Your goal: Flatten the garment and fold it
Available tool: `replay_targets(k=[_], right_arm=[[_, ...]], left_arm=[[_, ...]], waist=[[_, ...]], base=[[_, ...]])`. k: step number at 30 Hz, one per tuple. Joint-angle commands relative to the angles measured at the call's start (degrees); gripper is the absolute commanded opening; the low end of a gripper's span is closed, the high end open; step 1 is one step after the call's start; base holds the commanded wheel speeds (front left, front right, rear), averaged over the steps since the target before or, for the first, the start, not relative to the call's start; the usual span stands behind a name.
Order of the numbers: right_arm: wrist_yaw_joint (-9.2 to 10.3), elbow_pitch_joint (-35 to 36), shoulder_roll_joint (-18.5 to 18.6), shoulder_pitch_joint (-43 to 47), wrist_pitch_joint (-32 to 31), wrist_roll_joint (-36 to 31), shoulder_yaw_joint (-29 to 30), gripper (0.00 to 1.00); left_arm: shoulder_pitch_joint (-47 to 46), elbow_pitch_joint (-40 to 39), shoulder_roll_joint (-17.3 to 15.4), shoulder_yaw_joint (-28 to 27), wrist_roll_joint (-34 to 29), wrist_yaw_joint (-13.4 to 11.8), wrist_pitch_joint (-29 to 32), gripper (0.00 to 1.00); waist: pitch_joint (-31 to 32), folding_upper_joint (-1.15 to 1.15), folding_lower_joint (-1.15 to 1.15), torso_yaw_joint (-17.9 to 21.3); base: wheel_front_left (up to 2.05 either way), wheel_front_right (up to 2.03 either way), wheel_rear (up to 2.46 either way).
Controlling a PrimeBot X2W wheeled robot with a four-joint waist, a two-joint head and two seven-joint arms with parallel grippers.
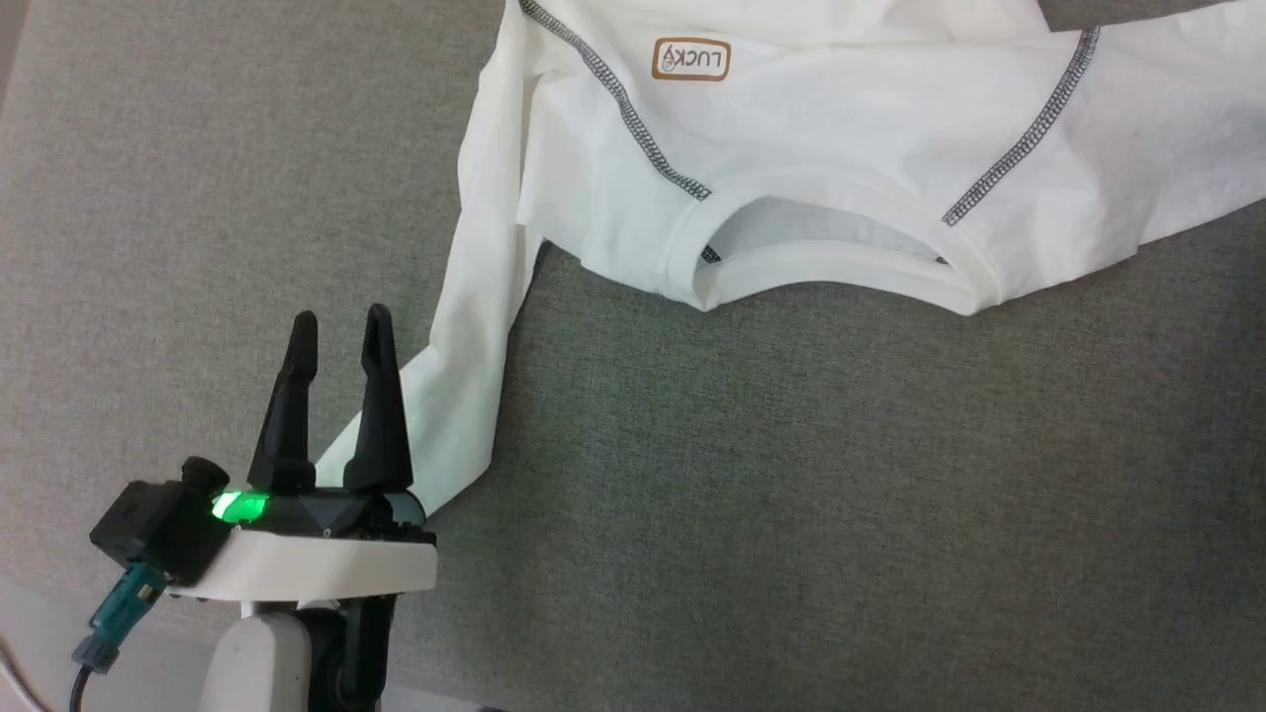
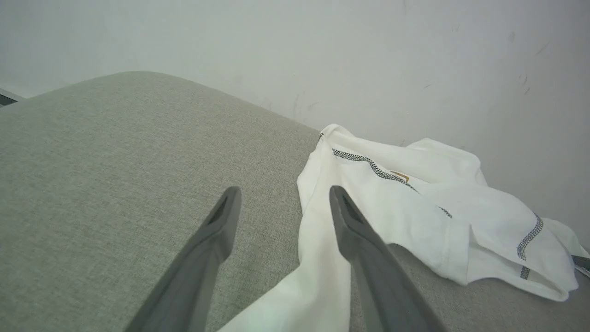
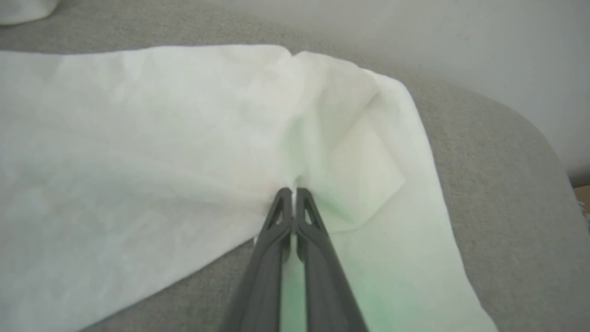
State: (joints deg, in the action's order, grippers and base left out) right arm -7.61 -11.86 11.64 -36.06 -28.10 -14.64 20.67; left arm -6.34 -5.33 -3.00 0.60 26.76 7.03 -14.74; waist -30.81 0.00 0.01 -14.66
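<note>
The garment [image 1: 841,129], judged limp and light, is pinched in the closed right gripper [image 3: 292,191]. Its sleeve [image 1: 465,396], just beside the spread-fingered left gripper [image 1: 341,318], may be taken.

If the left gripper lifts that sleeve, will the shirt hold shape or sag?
Probably sags: the sleeve lies limp and creased, so it should drape from the left gripper. Likely light: the thin fabric puckers where the right gripper pinches the shirt. The rest may drag along the grey surface rather than lift.
</note>
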Motion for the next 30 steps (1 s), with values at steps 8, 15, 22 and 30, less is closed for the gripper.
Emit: replay_targets(k=[8,15,22,30], right_arm=[[0.12,4.1,-0.2,7.8,0.5,3.0,6.7,0.00],[0.12,9.9,1.8,18.0,-2.6,4.3,14.6,0.00],[0.12,11.8,-1.2,22.8,-1.3,4.9,17.2,0.04],[0.12,10.9,-4.9,21.3,11.9,6.1,13.4,1.00]], left_arm=[[1.2,1.3,0.1,-0.2,0.0,0.4,-0.3,1.00],[3.7,1.6,0.1,0.3,-0.5,0.5,-0.3,1.00],[5.5,1.7,0.1,0.2,-1.0,0.5,-0.3,1.00],[6.5,0.4,-0.8,0.7,-1.7,0.5,-0.3,1.00]], waist=[[6.4,0.00,-0.01,3.0],[10.2,0.00,-0.01,3.5],[11.9,0.00,-0.01,3.5],[14.9,0.00,-0.01,4.9]], base=[[0.00,0.00,0.00],[0.00,0.00,0.00],[0.00,0.00,0.00],[0.00,0.00,0.00]])
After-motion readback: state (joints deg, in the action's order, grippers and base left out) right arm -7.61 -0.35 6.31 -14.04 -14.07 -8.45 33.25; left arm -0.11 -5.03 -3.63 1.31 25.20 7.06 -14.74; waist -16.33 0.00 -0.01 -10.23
